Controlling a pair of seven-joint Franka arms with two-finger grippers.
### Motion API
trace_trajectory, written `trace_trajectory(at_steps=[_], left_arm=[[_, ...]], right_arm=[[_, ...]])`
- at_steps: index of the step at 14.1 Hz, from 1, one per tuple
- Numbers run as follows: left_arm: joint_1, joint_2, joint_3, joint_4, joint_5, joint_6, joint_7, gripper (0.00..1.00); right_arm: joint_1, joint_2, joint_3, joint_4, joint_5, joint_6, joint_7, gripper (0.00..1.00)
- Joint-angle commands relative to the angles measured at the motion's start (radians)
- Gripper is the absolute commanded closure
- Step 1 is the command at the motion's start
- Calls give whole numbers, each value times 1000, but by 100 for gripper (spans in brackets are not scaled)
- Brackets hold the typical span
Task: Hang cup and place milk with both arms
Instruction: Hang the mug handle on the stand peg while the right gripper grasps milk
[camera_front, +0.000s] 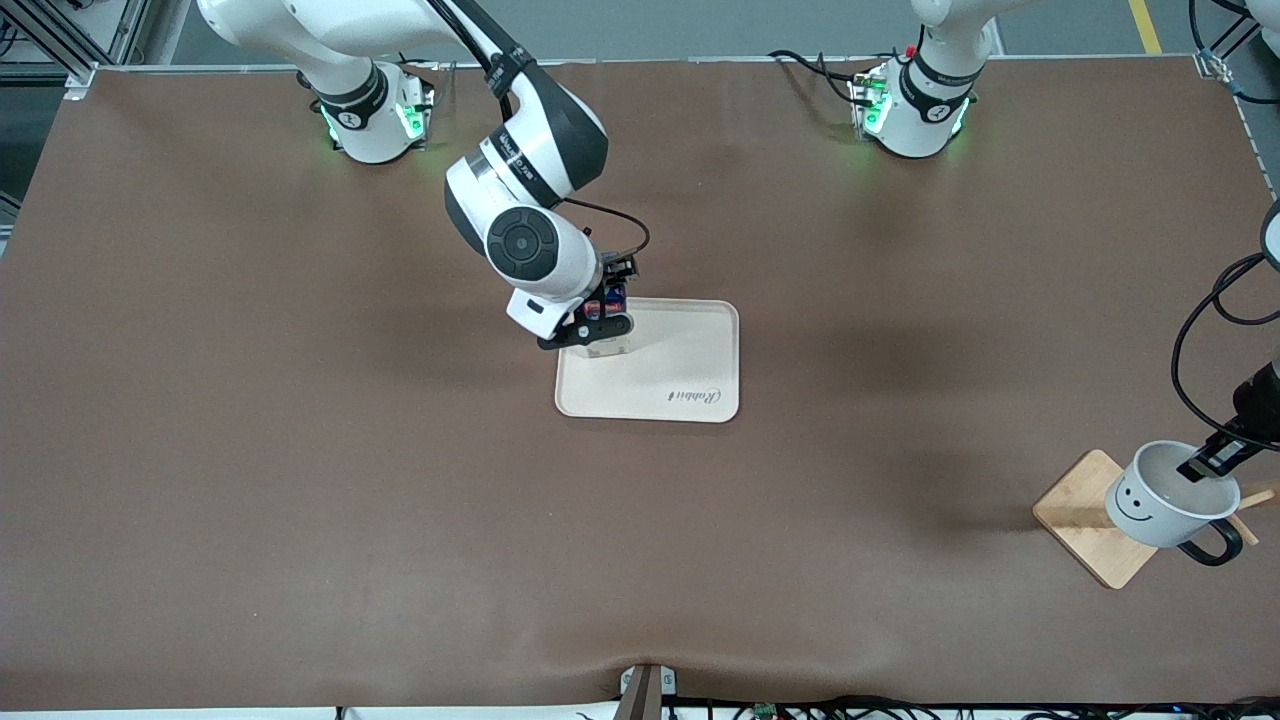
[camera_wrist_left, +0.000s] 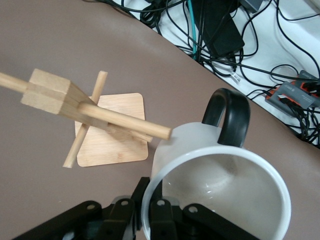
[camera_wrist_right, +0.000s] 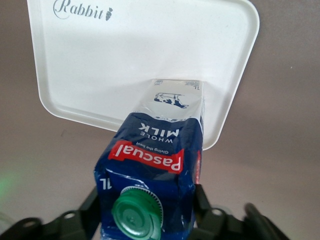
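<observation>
The cup (camera_front: 1165, 495), white with a smiley face and a black handle, hangs tilted in my left gripper (camera_front: 1205, 462) over the wooden rack's base (camera_front: 1085, 515). In the left wrist view my left gripper (camera_wrist_left: 150, 192) is shut on the cup's (camera_wrist_left: 220, 170) rim. The tip of a rack peg (camera_wrist_left: 125, 120) sits right beside the cup's outer wall, and the handle points away from the peg. The milk (camera_wrist_right: 155, 160), blue with a green cap, stands upright in my closing right gripper (camera_wrist_right: 147, 195). Its base is at the cream tray's (camera_front: 690, 370) corner nearest the right arm's base. In the front view my right gripper (camera_front: 590, 330) hides most of the milk (camera_front: 607, 303).
The rack's square base (camera_wrist_left: 112, 135) stands near the table edge at the left arm's end. Cables and electronics (camera_wrist_left: 295, 90) lie just off that edge. The tray (camera_wrist_right: 100, 65) bears only the milk. Brown mat (camera_front: 300, 450) covers the table.
</observation>
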Motion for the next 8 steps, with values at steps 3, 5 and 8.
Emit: trace_trajectory(at_steps=[3, 5, 8], left_arm=[[43, -39, -18, -38, 1, 1, 53, 100], [45, -46, -18, -39, 1, -4, 54, 100], [59, -57, -21, -54, -8, -6, 54, 100]], right_arm=[[-6, -19, -3, 9, 3, -4, 78, 100], [-20, -19, -2, 81, 4, -56, 175, 100], [-116, -17, -3, 213, 60, -275, 175, 100]])
